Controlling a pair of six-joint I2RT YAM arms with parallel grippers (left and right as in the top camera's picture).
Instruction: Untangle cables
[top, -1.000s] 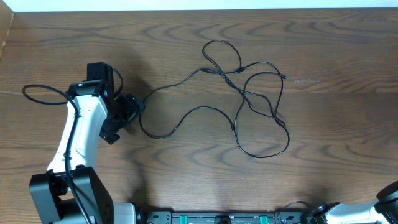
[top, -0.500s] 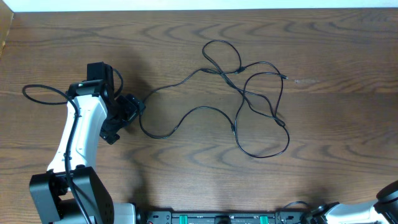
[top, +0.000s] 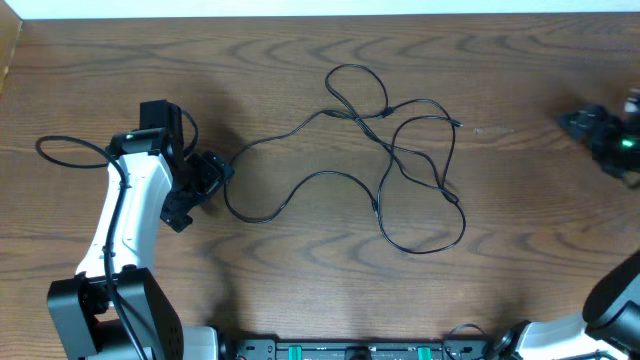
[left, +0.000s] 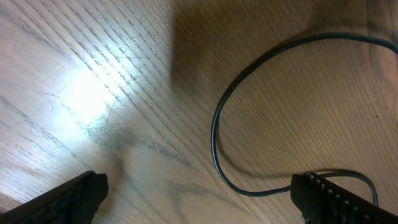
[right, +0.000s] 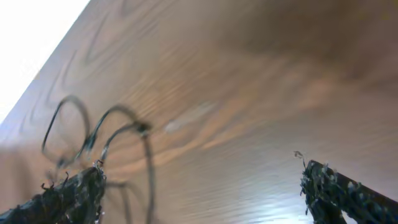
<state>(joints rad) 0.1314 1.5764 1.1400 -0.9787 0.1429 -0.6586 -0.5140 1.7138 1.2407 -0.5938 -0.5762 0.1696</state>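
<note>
The cables (top: 385, 160) are thin black cords lying in a loose tangle on the wooden table, with crossing loops at centre right and a long strand running left. The strand's left bend (top: 232, 208) lies just right of my left gripper (top: 197, 186). In the left wrist view that bend (left: 216, 134) curves between the wide-open, empty fingers (left: 199, 199), close to the right finger. My right gripper (top: 603, 135) is blurred at the right edge, apart from the tangle. Its wrist view shows open, empty fingers (right: 205, 193), with the cable loops (right: 118, 127) ahead at the left.
The left arm's own black lead (top: 62, 150) loops at the far left. The table's far edge (top: 320, 17) runs along the top. A black and green rail (top: 350, 350) sits at the front edge.
My right arm has swung up from the bottom right corner to the right edge of the table. The left arm and the cables have not moved.
</note>
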